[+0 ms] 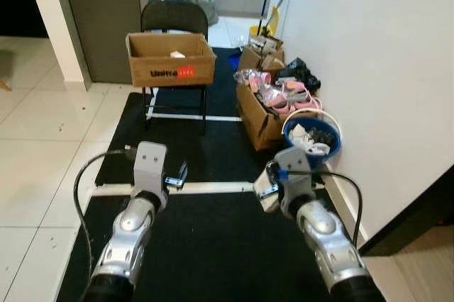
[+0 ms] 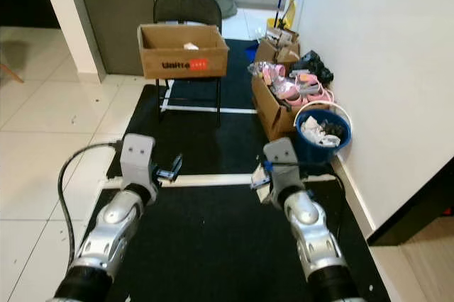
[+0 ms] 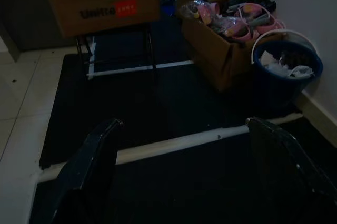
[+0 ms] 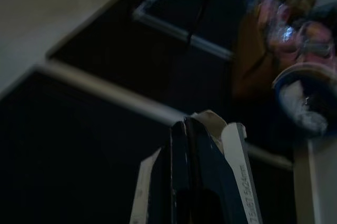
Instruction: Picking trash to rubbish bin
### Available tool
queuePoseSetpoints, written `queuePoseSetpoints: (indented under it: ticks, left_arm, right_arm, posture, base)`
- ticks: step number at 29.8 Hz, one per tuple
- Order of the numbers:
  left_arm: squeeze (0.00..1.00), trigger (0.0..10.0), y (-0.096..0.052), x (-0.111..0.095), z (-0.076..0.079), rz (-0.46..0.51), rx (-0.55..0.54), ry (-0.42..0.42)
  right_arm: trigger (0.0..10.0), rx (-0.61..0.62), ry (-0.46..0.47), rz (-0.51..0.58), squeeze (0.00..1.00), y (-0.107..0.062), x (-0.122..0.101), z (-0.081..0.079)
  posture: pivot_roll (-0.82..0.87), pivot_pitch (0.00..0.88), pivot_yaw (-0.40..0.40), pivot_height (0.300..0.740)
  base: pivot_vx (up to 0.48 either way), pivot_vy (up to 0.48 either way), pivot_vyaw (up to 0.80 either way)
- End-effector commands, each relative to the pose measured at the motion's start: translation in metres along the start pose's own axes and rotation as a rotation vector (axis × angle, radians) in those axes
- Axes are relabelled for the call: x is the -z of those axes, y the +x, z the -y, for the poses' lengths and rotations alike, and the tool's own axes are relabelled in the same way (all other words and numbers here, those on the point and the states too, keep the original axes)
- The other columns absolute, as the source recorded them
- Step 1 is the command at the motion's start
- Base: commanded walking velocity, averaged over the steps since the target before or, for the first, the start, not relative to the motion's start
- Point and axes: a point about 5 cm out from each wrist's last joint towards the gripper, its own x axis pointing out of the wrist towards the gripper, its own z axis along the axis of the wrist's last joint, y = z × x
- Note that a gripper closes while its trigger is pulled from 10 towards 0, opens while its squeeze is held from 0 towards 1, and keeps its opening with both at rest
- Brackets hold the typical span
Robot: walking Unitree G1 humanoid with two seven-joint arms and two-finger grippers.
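Trash, a white carton (image 4: 234, 155), sits clamped in the right end effector (image 1: 268, 187), short of the blue bin (image 1: 312, 139) by the wall. Left end effector (image 1: 177, 176) hangs spread and empty. Judged from this, pickup is done; carrying and dropping remain.

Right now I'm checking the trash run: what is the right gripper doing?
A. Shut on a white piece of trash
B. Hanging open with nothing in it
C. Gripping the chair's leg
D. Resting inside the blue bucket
A: the right gripper has its black fingers pressed together on a white piece of trash, short of the blue bucket.
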Motion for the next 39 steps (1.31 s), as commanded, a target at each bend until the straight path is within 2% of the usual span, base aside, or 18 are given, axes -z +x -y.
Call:
queuePoseSetpoints:
  ticks: [1,3,4,6,11,18,33,39]
  left_arm:
    - [0.00,10.0,-0.004,0.009,-0.004,-0.030,0.000,0.017]
    - [0.00,10.0,-0.005,0.016,-0.005,-0.057,-0.004,0.024]
    - [0.00,10.0,-0.006,0.029,-0.007,-0.118,-0.008,0.034]
    - [0.00,10.0,-0.009,0.042,-0.010,-0.170,-0.019,0.035]
    - [0.00,10.0,-0.011,0.046,-0.012,-0.177,-0.020,0.027]
    - [0.00,10.0,-0.011,0.054,-0.015,-0.199,-0.039,-0.012]
    - [0.00,10.0,-0.008,0.053,-0.015,-0.176,-0.041,0.007]
    - [0.00,10.0,-0.008,0.053,-0.014,-0.177,-0.041,0.010]
  right_arm:
    - [10.0,-0.013,-0.015,-0.056,0.00,-0.004,0.016,-0.001]
    - [10.0,-0.018,0.008,-0.088,0.00,-0.006,0.024,-0.003]
    - [10.0,-0.032,0.030,-0.141,0.00,-0.009,0.036,-0.007]
    - [10.0,-0.040,0.018,-0.187,0.00,-0.012,0.048,-0.010]
    - [10.0,-0.038,0.025,-0.235,0.00,-0.016,0.061,-0.010]
    - [10.0,0.009,0.061,-0.239,0.00,-0.016,0.067,-0.005]
    - [10.0,-0.009,0.083,-0.213,0.00,-0.009,0.064,-0.010]
    - [10.0,-0.007,0.087,-0.219,0.00,-0.008,0.065,-0.009]
  posture:
    - [-0.07,0.064,-0.043,0.740]
    - [-0.08,0.066,-0.040,0.740]
    - [-0.08,0.065,-0.037,0.740]
    - [-0.08,0.066,-0.030,0.740]
    - [-0.08,0.066,-0.025,0.740]
    - [-0.09,0.064,-0.018,0.740]
    - [-0.07,0.051,-0.033,0.740]
    - [-0.06,0.042,-0.035,0.740]
  base:
    - [0.334,0.000,0.00]
    - [0.364,0.000,0.00]
    - [0.379,0.000,0.00]
    - [0.392,0.000,0.00]
    - [0.398,0.000,0.00]
    - [0.417,0.000,0.00]
    - [0.418,0.000,0.00]
    - [0.417,0.000,-0.69]
